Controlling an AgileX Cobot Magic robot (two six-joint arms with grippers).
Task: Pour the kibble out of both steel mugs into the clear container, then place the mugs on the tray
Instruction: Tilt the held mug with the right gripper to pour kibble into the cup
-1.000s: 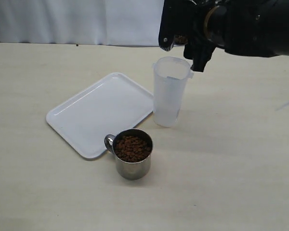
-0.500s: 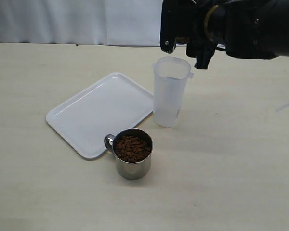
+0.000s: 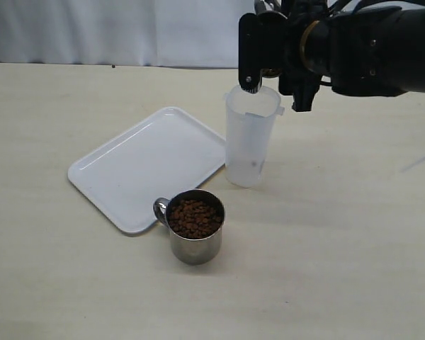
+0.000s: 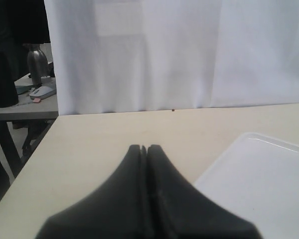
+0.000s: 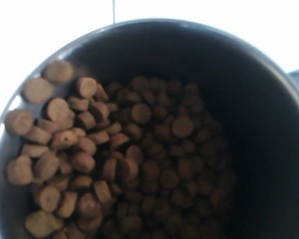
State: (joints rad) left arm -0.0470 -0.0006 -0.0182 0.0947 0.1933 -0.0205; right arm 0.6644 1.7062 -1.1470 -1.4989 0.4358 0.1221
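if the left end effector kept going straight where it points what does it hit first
Nothing close: the shut left end effector points along bare table, the tray lying off to one side. The white curtain past the far edge looks first, though depth is unclear.

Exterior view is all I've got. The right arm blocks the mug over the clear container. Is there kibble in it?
Observer: Yes. The right wrist view looks into the held steel mug, and it is well filled with kibble, piled up to the rim on one side.
Operator: Left gripper? It's not in my view.
Observer: The left wrist view shows the left gripper shut with nothing in it, next to a corner of the tray.
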